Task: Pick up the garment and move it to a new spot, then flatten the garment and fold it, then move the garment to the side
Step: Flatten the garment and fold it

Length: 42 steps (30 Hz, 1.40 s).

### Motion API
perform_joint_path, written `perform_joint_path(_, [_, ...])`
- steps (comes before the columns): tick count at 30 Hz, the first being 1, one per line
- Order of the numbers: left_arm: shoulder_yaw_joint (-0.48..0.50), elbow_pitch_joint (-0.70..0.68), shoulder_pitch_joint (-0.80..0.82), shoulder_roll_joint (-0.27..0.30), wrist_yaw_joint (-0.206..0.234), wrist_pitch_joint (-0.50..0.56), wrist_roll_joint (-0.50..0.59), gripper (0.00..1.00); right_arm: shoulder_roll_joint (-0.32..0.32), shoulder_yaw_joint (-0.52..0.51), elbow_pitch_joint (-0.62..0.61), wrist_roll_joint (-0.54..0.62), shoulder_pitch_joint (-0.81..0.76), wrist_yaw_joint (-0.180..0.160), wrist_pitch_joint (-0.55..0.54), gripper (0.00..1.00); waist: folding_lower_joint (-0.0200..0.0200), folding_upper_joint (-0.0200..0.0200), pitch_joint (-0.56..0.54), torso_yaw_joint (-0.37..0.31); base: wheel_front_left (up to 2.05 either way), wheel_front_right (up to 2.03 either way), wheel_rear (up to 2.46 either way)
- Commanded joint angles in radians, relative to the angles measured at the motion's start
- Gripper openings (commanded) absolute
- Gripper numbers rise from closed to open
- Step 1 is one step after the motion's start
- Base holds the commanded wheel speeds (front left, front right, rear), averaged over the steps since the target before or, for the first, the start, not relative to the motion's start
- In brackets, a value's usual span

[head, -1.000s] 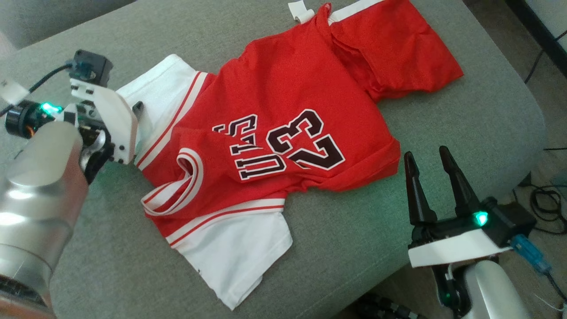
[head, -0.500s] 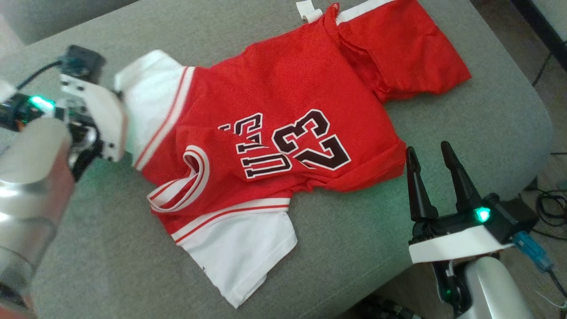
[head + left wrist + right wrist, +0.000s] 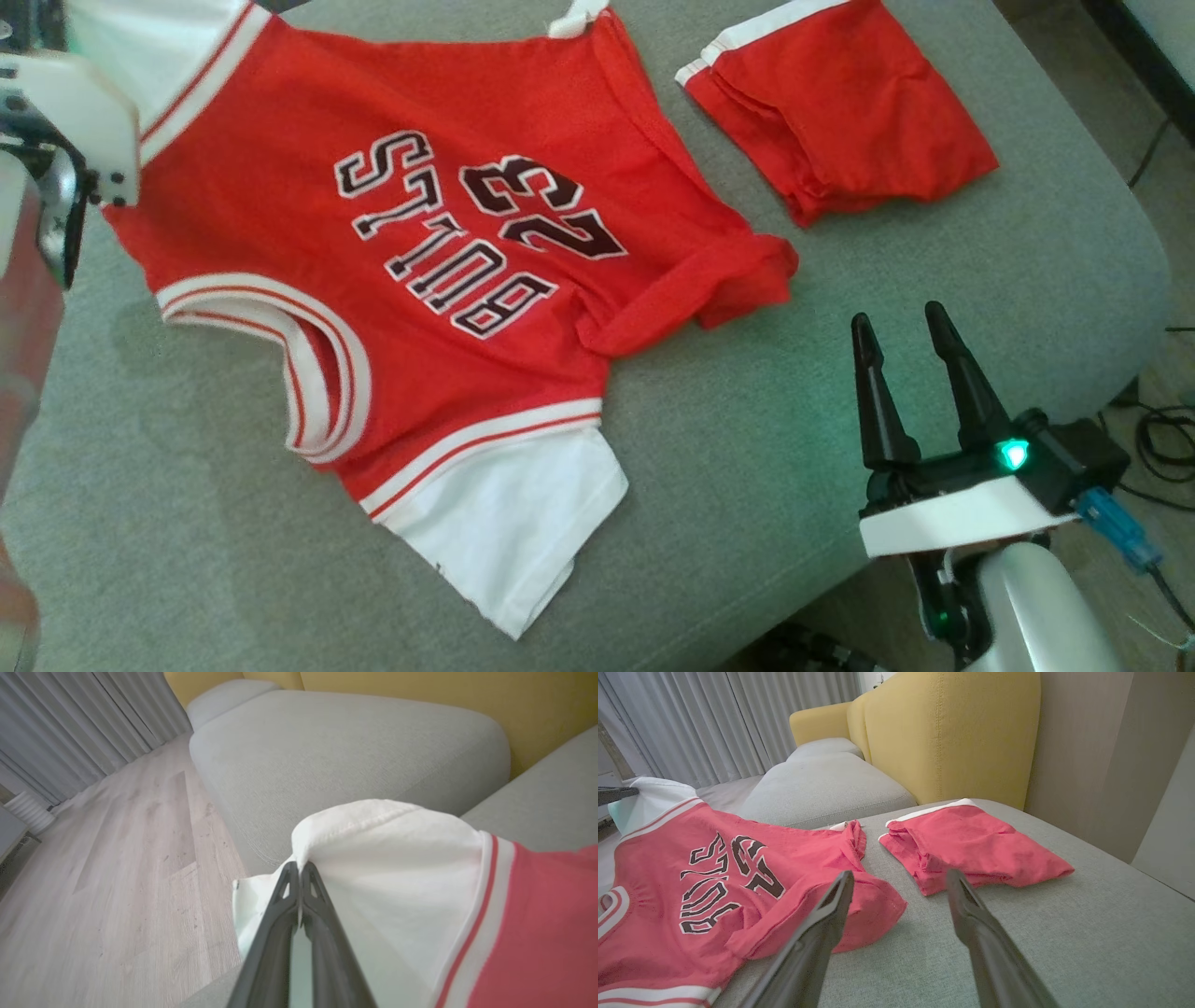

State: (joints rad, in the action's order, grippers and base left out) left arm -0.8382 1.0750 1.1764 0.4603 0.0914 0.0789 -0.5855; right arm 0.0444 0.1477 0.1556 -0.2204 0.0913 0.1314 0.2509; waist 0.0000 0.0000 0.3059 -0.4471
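Observation:
The garment [image 3: 448,233] is a red jersey with white sleeves and dark lettering, lying partly spread on the grey sofa cushion [image 3: 747,448]. Its upper white sleeve [image 3: 397,858] is raised off the cushion, pinched at the hem by my left gripper [image 3: 299,870], which is shut on it. That arm's white wrist housing [image 3: 79,112] sits at the top left of the head view. My right gripper [image 3: 896,317] stands open over the cushion's front right, empty, a little right of the jersey's rolled red hem [image 3: 859,905].
Folded red shorts [image 3: 840,103] with a white band lie on the cushion at the back right, apart from the jersey. A yellow backrest [image 3: 943,732] rises behind. Wooden floor [image 3: 117,858] lies off the cushion's left edge, and cables [image 3: 1158,429] lie past its right edge.
My left gripper has shut on the white sleeve and pulled it up and left. The jersey has opened out and slid off the shorts. The right arm has stayed put.

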Motion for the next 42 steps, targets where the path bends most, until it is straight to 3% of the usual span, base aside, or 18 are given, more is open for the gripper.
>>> perform_joint_path(1, [0.044, -0.004, 0.078, 0.031, 0.022, -0.045, 0.003, 0.00, 0.006, 0.021, -0.027, -0.006, 0.024, -0.001, 0.011, 1.00, 0.0000, 0.0000, 0.002, 0.002, 0.00, 0.00, 0.00])
perform_joint_path(2, [0.047, 0.002, 0.080, 0.026, 0.029, -0.065, 0.003, 0.00, 0.006, 0.021, -0.027, -0.006, 0.025, -0.001, 0.011, 1.00, 0.0000, 0.0000, 0.002, 0.004, 0.00, 0.00, 0.00])
perform_joint_path(3, [0.051, 0.009, 0.083, 0.021, 0.036, -0.083, 0.001, 0.18, 0.006, 0.020, -0.027, -0.006, 0.025, -0.001, 0.011, 1.00, 0.0000, 0.0000, 0.003, 0.006, 0.00, 0.00, 0.00])
perform_joint_path(4, [0.052, 0.014, 0.087, 0.017, 0.046, -0.106, 0.003, 0.97, 0.006, 0.019, -0.027, -0.005, 0.025, -0.001, 0.011, 1.00, 0.0000, 0.0000, 0.005, 0.010, 0.00, 0.00, 0.00])
perform_joint_path(5, [0.054, 0.020, 0.090, 0.012, 0.054, -0.129, 0.004, 1.00, 0.006, 0.018, -0.028, -0.005, 0.026, -0.001, 0.011, 1.00, 0.0000, 0.0000, 0.006, 0.014, 0.00, 0.00, 0.00])
perform_joint_path(7, [0.065, 0.031, 0.093, -0.002, 0.065, -0.172, -0.003, 1.00, 0.006, 0.016, -0.027, -0.001, 0.026, -0.001, 0.011, 1.00, 0.0000, 0.0000, 0.005, 0.026, 0.00, 0.00, 0.00])
perform_joint_path(15, [0.096, 0.044, 0.056, -0.073, 0.018, -0.281, -0.056, 1.00, 0.006, -0.001, -0.027, 0.016, 0.027, -0.001, 0.011, 1.00, 0.0000, 0.0000, -0.024, 0.090, 0.00, 0.00, 0.00])
perform_joint_path(23, [0.158, -0.059, -0.110, -0.159, -0.002, -0.339, -0.119, 1.00, 0.006, -0.074, -0.027, 0.061, 0.015, -0.001, 0.011, 1.00, 0.0000, 0.0000, -0.108, 0.219, 0.00, 0.00, 0.00])
perform_joint_path(26, [0.201, -0.170, -0.216, -0.182, 0.018, -0.340, -0.127, 1.00, 0.006, -0.102, -0.028, 0.079, 0.007, -0.001, 0.007, 1.00, 0.0000, 0.0000, -0.142, 0.271, 0.00, 0.00, 0.00])
perform_joint_path(32, [0.262, -0.431, -0.508, -0.223, 0.100, -0.340, -0.089, 1.00, 0.006, -0.147, -0.038, 0.102, -0.023, -0.001, -0.020, 1.00, 0.0000, 0.0000, -0.193, 0.363, 0.00, 0.00, 0.00])
perform_joint_path(37, [0.272, -0.575, -0.731, -0.250, 0.154, -0.341, -0.069, 1.00, 0.006, -0.154, -0.042, 0.104, -0.048, -0.001, -0.036, 1.00, 0.0000, 0.0000, -0.220, 0.398, 0.00, 0.00, 0.00])
perform_joint_path(42, [0.283, -0.657, -0.829, -0.262, 0.177, -0.341, -0.059, 1.00, 0.006, -0.150, -0.049, 0.107, -0.053, -0.001, -0.048, 1.00, 0.0000, 0.0000, -0.221, 0.406, 0.00, 0.00, 0.00])
